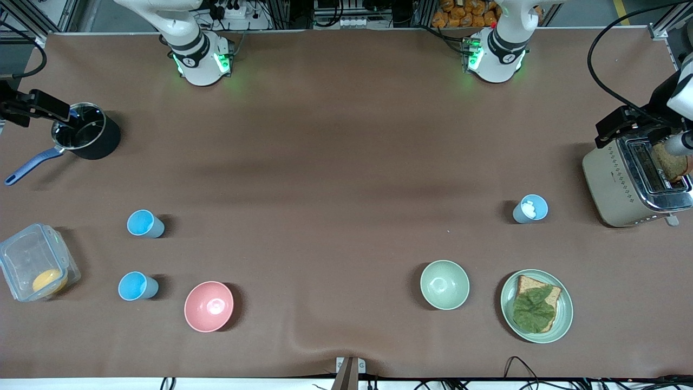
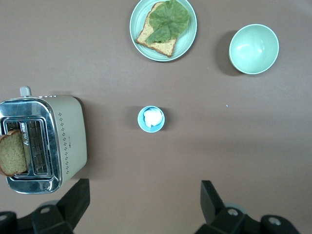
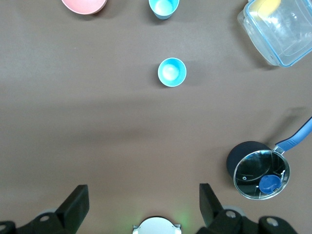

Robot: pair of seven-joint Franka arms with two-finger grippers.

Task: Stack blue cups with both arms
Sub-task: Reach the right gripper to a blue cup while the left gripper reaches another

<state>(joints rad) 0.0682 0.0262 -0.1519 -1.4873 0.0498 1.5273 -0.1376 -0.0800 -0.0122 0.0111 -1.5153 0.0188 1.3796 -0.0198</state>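
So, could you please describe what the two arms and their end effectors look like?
Both arms are glossy white with black joint bands; the left arm and right arm have round bases lit by green lights. A black cable loops beside the toaster. The left end effector and right end effector each have two blocky black fingers on black mounts with small grey screw heads.

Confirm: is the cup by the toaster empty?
No. In the left wrist view the cup beside the toaster has something white in it.
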